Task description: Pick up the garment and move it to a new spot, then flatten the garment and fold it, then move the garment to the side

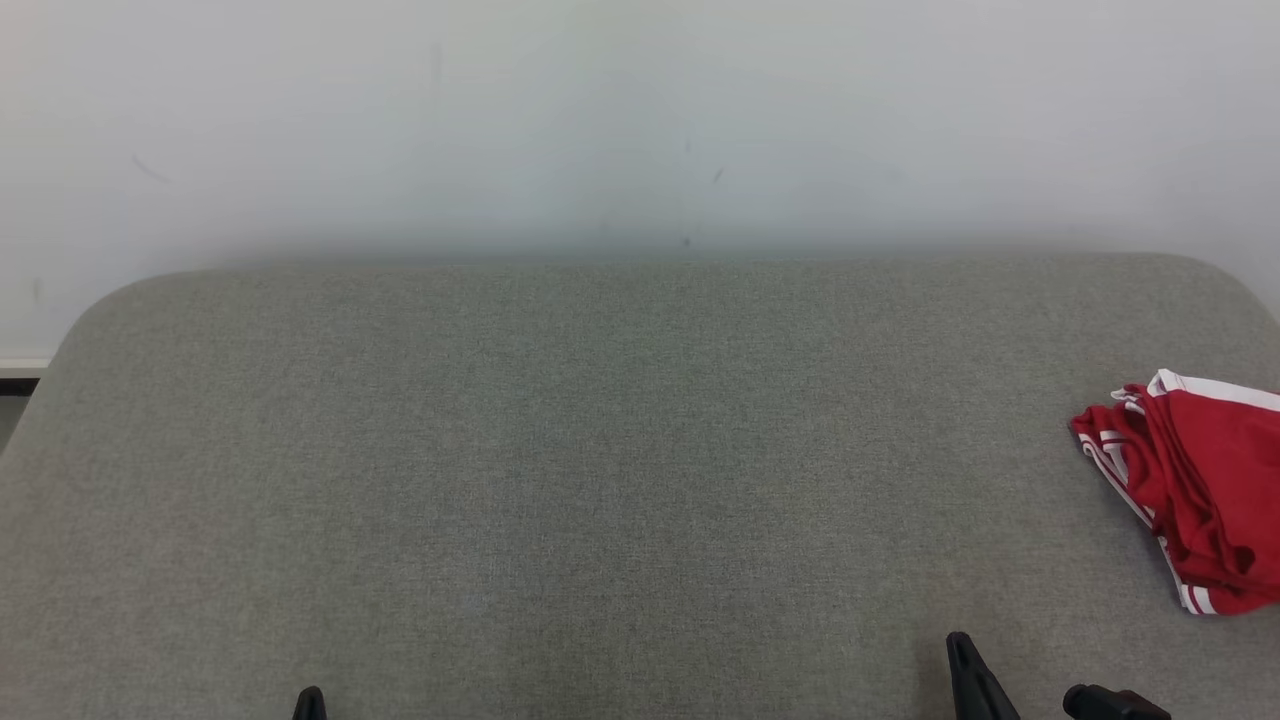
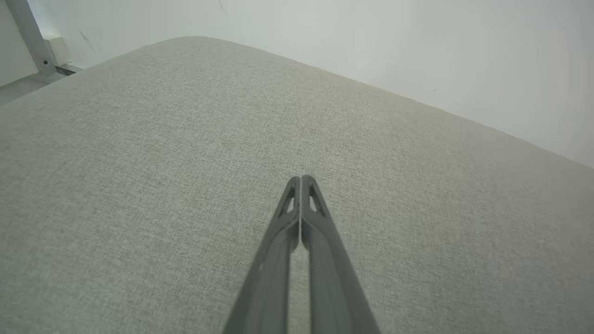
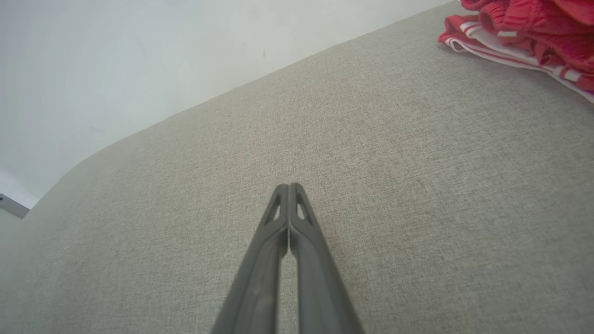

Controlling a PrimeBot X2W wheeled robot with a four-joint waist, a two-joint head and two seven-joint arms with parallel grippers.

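A red garment with white stripes along its edges (image 1: 1195, 480) lies crumpled in a loose heap on the wide grey-green woven fabric surface with rounded corners (image 1: 600, 450). The heap sits at the surface's right side, about midway between its far and near edges, and runs past the frame of the head view. White bands show along its top fold and at its lower hem, with bunched red folds between them.

The left gripper (image 1: 309, 702) shows as a dark tip at the surface's near edge, left of centre. In the left wrist view, the left gripper (image 2: 300, 178) has its two long dark fingers pressed together at the tips, clenched on nothing, over bare fabric (image 2: 139, 162).

The right gripper (image 1: 960, 642) rises from the surface's near edge, right of centre, well apart from the garment. In the right wrist view, the right gripper (image 3: 288, 186) is likewise clenched, fingertips meeting with nothing between them, above the bare weave (image 3: 394, 185). In that view the garment (image 3: 524, 32) lies on the surface at the upper right corner, apart from the fingers.

A plain pale wall (image 1: 640, 120) stands behind the surface's far edge.
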